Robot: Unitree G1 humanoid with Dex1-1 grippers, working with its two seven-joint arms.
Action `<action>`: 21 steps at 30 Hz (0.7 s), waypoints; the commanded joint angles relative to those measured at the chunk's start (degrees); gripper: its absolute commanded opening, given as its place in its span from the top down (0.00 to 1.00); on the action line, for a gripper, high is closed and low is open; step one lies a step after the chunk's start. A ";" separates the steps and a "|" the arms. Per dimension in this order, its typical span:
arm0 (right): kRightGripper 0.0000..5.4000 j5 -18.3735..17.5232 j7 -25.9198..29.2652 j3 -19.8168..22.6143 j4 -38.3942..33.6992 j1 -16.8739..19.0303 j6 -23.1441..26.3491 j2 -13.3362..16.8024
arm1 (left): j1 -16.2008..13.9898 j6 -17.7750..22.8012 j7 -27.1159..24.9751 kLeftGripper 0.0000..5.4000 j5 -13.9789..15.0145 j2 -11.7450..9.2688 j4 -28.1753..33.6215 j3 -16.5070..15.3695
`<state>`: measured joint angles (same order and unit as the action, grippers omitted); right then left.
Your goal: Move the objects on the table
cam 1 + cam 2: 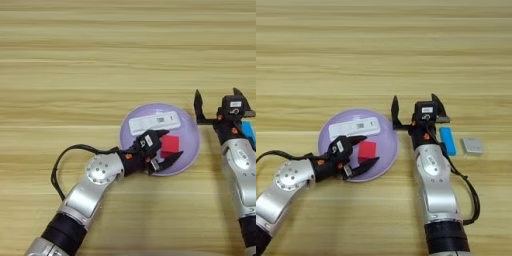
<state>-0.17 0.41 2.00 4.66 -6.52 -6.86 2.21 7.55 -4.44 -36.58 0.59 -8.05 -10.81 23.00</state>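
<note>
A round lilac plate (pixel 187 131) lies on the wooden table (pixel 100 60). On it rest a slim white bar-shaped device (pixel 154 122) toward the back and a small red cube (pixel 170 144) in front of that. My left gripper (pixel 171 144) is open over the plate's near side, its two black fingers on either side of the cube, closing on it. My right gripper (pixel 414 106) stands open just right of the plate's rim, fingers pointing away, nothing between them.
A blue bar (pixel 447 140) lies right of my right wrist, and a small grey square piece (pixel 473 145) lies further right. A black cable (pixel 62 160) loops from my left arm.
</note>
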 commanded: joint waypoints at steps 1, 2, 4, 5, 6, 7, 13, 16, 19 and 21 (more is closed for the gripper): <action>0.00 -0.23 -0.23 0.23 -0.55 -0.14 0.62 -0.18 | 0.21 0.11 0.13 0.43 -0.52 -0.29 -0.88 -0.24; 0.00 -0.22 -0.24 0.23 -0.58 -0.12 0.64 -0.18 | 0.20 0.13 0.15 0.43 -0.53 -0.29 -0.88 -0.27; 0.00 -0.19 -0.26 0.21 -0.67 -0.09 0.68 -0.20 | 0.18 0.15 0.16 0.43 -0.44 -0.26 -0.83 -0.39; 0.00 -0.18 -0.27 0.21 -0.70 -0.07 0.68 -0.20 | 0.18 0.17 0.12 0.43 -0.33 -0.24 -0.82 -0.46; 0.00 -0.17 -0.28 0.21 -0.72 -0.06 0.69 -0.21 | 0.18 0.17 0.12 0.43 -0.27 -0.21 -0.82 -0.52; 0.00 -0.16 -0.28 0.20 -0.73 -0.04 0.69 -0.21 | 0.18 0.16 0.11 0.43 -0.24 -0.20 -0.81 -0.56; 0.00 -0.13 -0.32 0.21 -0.74 0.01 0.65 -0.22 | 0.28 0.12 -0.31 0.43 0.91 0.07 -0.62 -1.40; 0.00 -0.11 -0.33 0.20 -0.66 -0.01 0.62 -0.22 | 0.24 -0.16 -0.16 0.43 1.32 0.28 -0.24 -2.00; 0.00 -0.09 -0.35 0.23 -0.58 -0.04 0.56 -0.19 | 0.57 0.07 0.33 0.43 2.02 0.68 -0.08 -2.97; 0.00 -0.11 -0.34 0.27 -0.50 -0.06 0.52 -0.17 | 0.62 0.15 0.59 0.43 3.03 1.19 0.41 -3.91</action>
<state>-0.16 0.41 2.03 4.64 -6.51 -6.85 2.21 7.59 -4.42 -36.48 2.63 -7.54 -10.91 20.32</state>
